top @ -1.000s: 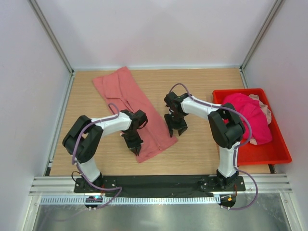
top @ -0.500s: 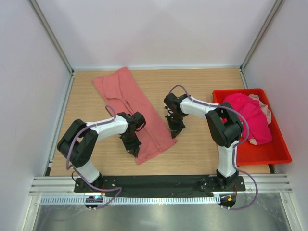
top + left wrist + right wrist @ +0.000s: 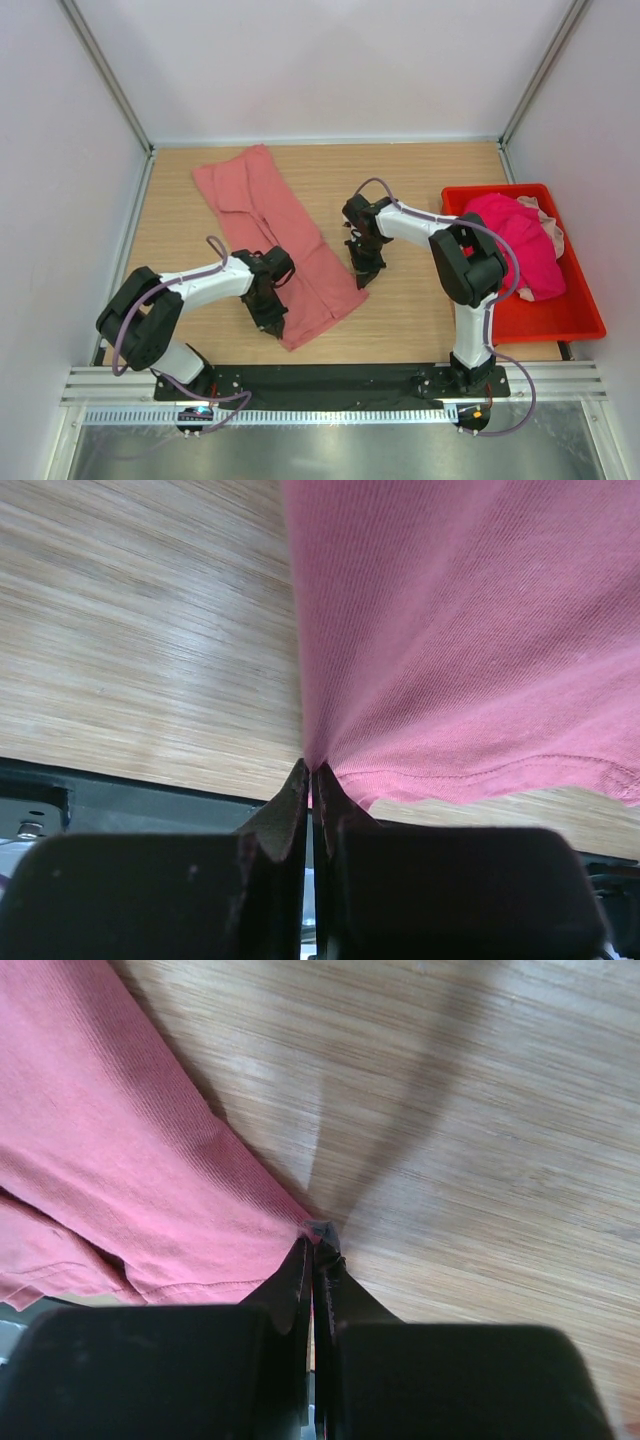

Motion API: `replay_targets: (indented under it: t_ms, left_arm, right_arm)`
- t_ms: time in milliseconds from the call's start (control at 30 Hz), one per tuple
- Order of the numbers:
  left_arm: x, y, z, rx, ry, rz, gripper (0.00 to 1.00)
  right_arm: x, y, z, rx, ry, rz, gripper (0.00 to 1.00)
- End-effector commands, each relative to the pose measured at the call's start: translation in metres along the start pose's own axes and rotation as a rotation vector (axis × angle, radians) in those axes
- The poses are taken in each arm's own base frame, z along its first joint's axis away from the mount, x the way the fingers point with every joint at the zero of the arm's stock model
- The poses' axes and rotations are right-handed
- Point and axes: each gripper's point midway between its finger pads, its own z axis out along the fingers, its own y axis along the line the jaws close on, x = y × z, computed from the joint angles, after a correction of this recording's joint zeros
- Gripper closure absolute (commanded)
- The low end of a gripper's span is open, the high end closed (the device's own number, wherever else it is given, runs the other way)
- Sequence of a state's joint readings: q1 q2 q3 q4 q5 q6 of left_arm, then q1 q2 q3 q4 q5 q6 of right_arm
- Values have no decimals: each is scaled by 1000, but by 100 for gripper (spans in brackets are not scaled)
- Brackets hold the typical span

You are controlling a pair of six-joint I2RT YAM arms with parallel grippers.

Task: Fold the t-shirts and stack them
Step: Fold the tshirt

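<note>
A long salmon-pink t-shirt (image 3: 270, 220) lies folded lengthwise and diagonal on the wooden table, running from the back left toward the front middle. My left gripper (image 3: 272, 322) is shut on its near left edge; in the left wrist view the cloth (image 3: 460, 630) bunches into the gripper (image 3: 312, 768). My right gripper (image 3: 362, 278) is shut on the shirt's near right edge, and the right wrist view shows the hem (image 3: 110, 1170) pinched at the gripper (image 3: 318, 1240). A magenta t-shirt (image 3: 510, 245) and a pale pink one (image 3: 547, 218) lie heaped in the bin.
A red plastic bin (image 3: 555, 310) stands at the table's right side, beside the right arm. White walls with metal posts close off the back and both sides. A black base rail (image 3: 330, 380) runs along the near edge.
The right gripper closed on the shirt's right edge. The left gripper, shut on the left edge, moved slightly nearer, pulling that end of the shirt with it.
</note>
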State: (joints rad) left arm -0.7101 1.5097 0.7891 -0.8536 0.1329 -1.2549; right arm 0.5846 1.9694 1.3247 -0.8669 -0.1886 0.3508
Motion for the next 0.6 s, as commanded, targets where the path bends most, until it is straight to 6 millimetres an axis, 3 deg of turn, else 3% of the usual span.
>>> replay_targets:
  t_ms: [0, 133, 267, 333, 467, 567]
  left_arm:
    - [8, -5, 0, 32, 27, -16, 100]
    - [10, -6, 3, 32, 41, -5, 90]
    - [0, -12, -12, 75, -33, 10, 58]
    - [-5, -8, -21, 60, -64, 15, 51]
    - [-21, -14, -46, 83, -135, 66, 47]
    - [-37, -25, -69, 111, -190, 98, 49]
  right_arm:
    - [5, -6, 5, 16, 11, 2, 99]
    - [8, -4, -1, 5, 13, 2, 99]
    - [19, -2, -9, -8, 25, 9, 99]
    - [24, 1, -14, -26, 23, 15, 99]
    - [42, 10, -18, -80, 41, 24, 99]
    - [47, 13, -20, -102, 41, 26, 97]
